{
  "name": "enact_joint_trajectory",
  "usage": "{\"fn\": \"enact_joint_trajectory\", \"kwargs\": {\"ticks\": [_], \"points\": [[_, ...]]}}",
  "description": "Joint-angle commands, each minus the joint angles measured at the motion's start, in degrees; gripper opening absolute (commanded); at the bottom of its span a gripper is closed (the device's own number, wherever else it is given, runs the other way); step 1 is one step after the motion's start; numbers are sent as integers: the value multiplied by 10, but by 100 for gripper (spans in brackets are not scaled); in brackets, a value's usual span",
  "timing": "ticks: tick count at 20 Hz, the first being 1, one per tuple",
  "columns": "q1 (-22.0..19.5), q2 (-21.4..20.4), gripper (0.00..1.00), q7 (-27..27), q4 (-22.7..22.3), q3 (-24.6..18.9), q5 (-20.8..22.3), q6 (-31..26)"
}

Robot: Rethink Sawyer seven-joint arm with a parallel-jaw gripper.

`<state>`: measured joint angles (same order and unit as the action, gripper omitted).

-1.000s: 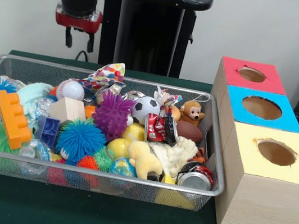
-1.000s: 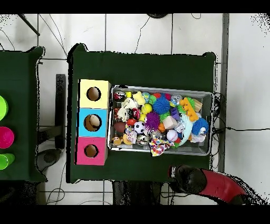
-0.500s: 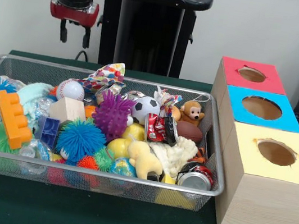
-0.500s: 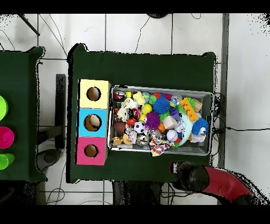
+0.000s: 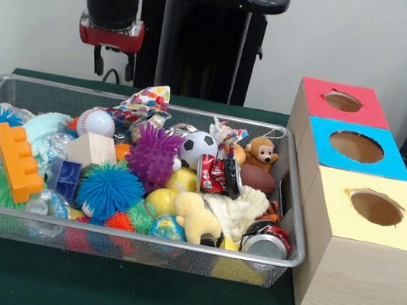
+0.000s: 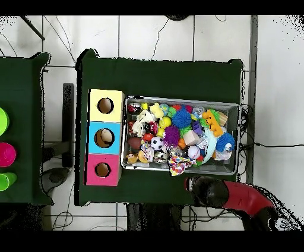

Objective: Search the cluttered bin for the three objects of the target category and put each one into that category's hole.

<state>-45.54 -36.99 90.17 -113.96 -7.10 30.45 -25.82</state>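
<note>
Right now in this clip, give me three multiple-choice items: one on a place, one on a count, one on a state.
1. Where is the hand?
A. Inside the bin
B. Above the bin's far rim, clear of the toys
C. Over the yellow box

2. How many boxes with holes stand beside the wire bin?
A. Two
B. Three
C. Four

3. What does the hand hold?
A. Nothing
B. The soccer ball
C. A can

Answers: 1 B, it hangs behind the rim. 2 B, red box, blue box, yellow box. 3 A, its fingers are bare; the soccer ball lies in the bin.
</note>
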Motion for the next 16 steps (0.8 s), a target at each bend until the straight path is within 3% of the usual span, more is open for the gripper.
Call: {"fn": "enact_joint_trajectory", "kwargs": {"ticks": [1,9,16], "points": [[-5,68,100,-15,119,-73,-12,-19],[6,96,100,-32,194,-85,-22,-82],[7,90,100,-34,211,-96,-23,-128]]}}
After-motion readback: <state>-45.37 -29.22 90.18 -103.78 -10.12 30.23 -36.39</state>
